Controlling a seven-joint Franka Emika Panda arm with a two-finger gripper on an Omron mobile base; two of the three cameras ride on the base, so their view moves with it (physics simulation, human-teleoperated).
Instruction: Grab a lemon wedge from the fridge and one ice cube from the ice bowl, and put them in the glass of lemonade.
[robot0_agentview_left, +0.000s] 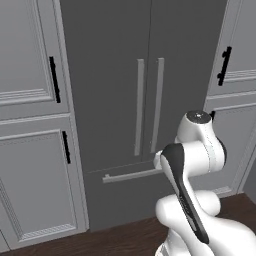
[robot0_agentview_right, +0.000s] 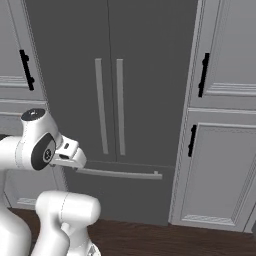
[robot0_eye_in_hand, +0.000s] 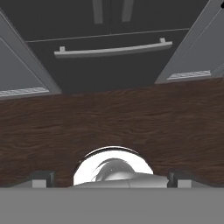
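Observation:
The fridge (robot0_agentview_left: 110, 90) (robot0_agentview_right: 70, 60) stands straight ahead, dark grey, with both doors shut. Its two long pale bar handles (robot0_agentview_left: 140, 107) meet at the middle seam. Below them runs the bottom drawer's handle (robot0_agentview_left: 132, 175) (robot0_eye_in_hand: 111, 50), and the drawer is shut too. My arm is folded up in front of the fridge. My gripper (robot0_eye_in_hand: 111, 178) points down at the floor, open wide, with nothing between its fingertips (robot0_eye_in_hand: 41, 177). The lemon wedge, the ice bowl and the glass of lemonade are out of view.
Light grey panelled cabinets (robot0_agentview_left: 30, 150) (robot0_agentview_right: 225, 150) with short black handles flank the fridge on both sides. Dark wood floor (robot0_eye_in_hand: 109, 118) stretches between my base and the fridge drawer.

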